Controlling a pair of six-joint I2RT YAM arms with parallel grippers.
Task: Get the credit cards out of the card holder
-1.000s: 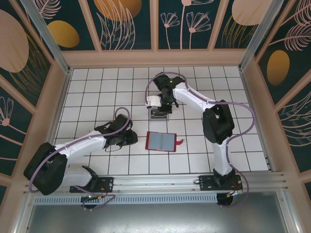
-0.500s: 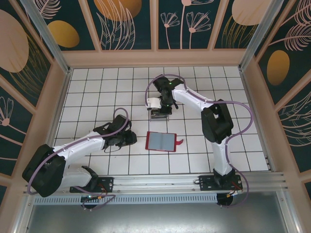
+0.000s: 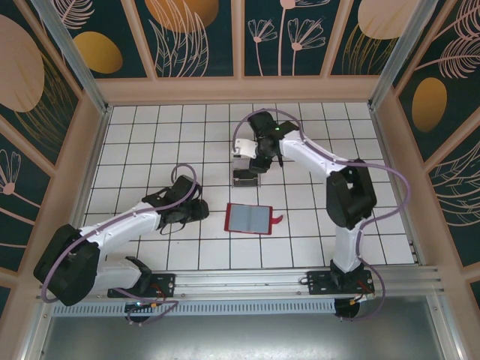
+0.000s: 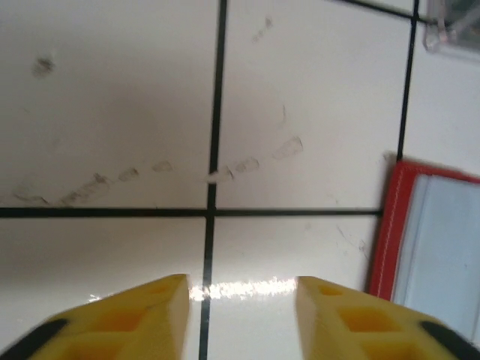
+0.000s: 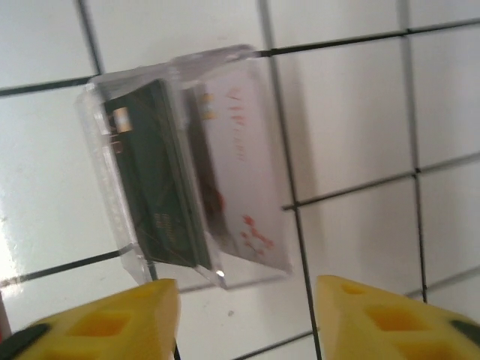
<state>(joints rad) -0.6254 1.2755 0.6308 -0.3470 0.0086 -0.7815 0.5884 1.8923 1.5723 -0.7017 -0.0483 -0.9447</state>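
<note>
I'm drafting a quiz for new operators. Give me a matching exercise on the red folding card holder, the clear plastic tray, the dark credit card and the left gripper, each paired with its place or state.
Things:
1. red folding card holder
2. clear plastic tray
3. dark credit card
4. left gripper

Places or states:
A. inside the tray, beside a pale card
B. jaws apart over bare white tile
C. lying open, grey-blue pockets up
D. on the tiles beyond the holder, holding cards

Pairs: 1-C, 2-D, 3-A, 4-B.
</note>
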